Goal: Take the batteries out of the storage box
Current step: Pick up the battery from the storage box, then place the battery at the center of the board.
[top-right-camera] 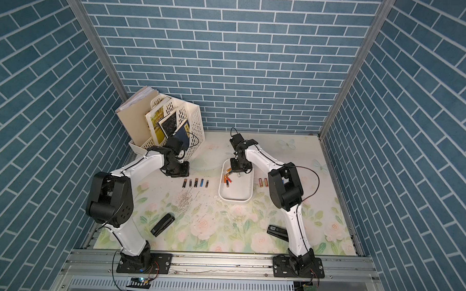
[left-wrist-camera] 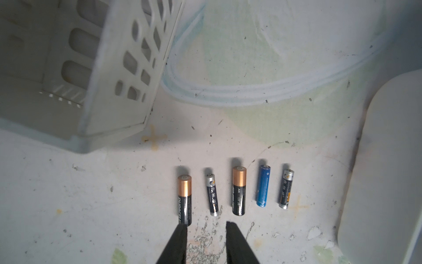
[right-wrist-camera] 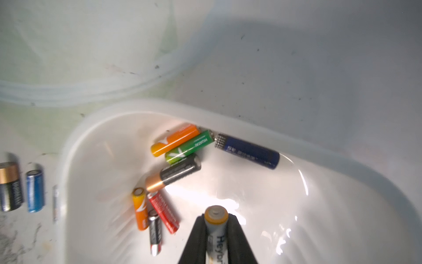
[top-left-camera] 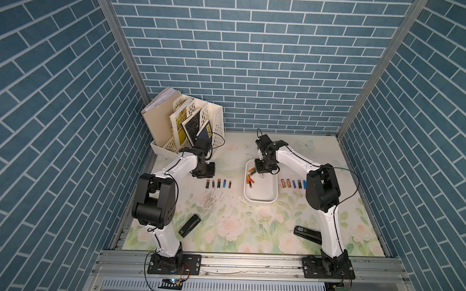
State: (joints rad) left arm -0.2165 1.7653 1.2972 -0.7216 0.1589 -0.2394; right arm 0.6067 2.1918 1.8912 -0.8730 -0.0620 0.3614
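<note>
Two arms share the table, and the biggest item, the rack at the table's 10 o'clock corner, isn't part of this job. The box sits flat just past centre, toward 1 o'clock.

The right gripper is down inside the box with its jaws pinched on a white battery with an orange cap, which pokes out end-first between the pads. So the grab looks done and the lift comes next. Can't tell from these views whether the battery is off the floor yet. The left gripper hangs over the table at the box's 9 o'clock, jaws a narrow gap apart and empty.

Below it a row of five batteries lies side by side outside the box. A second row lies at the box's 3 o'clock, about five, the end one half behind the right arm. Seven loose batteries bunch up on the box's 10 o'clock side, several of them touching.

That's probably a bit over half done. The next move should go straight up past the wall, then over to the 3 o'clock row. The battery needs laying down gently in a free spot, since it'll likely roll and could nudge its neighbours.
</note>
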